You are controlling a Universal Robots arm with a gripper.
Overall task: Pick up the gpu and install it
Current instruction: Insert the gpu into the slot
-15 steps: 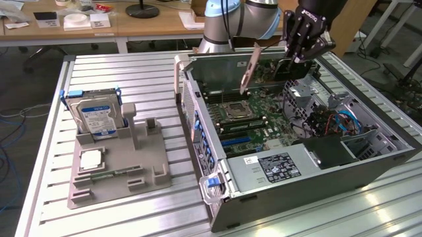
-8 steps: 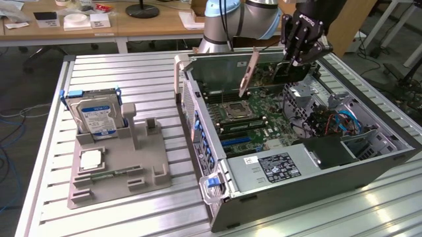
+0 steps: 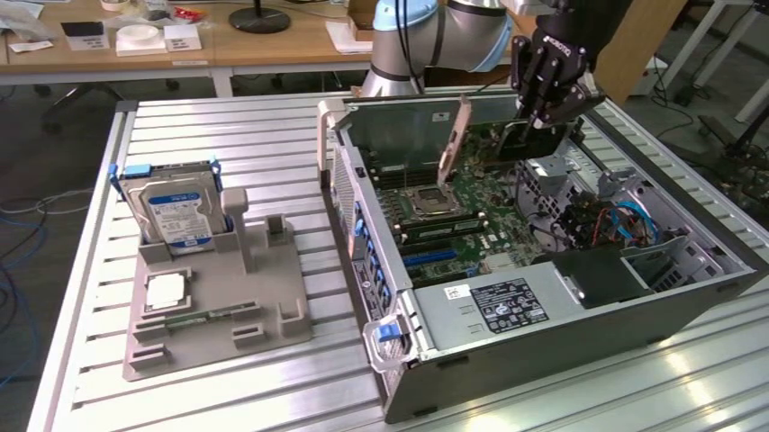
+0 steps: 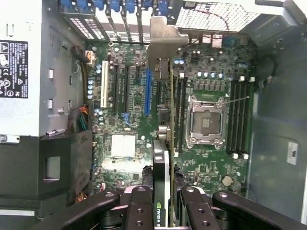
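Observation:
My gripper (image 3: 543,121) is shut on the gpu (image 3: 527,144) and holds it over the far part of the open computer case (image 3: 673,297). In the wrist view I see the gpu (image 4: 163,158) edge-on between my black fingers (image 4: 139,206). Its silver end bracket (image 4: 165,43) points toward the case's rear slot openings. The card hangs above the motherboard (image 4: 124,143), apart from it. It lines up roughly between the blue expansion slot (image 4: 147,93) and the memory slots beside the processor socket (image 4: 206,120).
A grey holder tray (image 3: 216,297) on the slatted table at the exterior view's left carries a silver hard drive (image 3: 175,211) and a narrow memory stick (image 3: 211,315). The case's power supply (image 3: 505,301) and drive cage with cables (image 3: 613,225) flank the motherboard.

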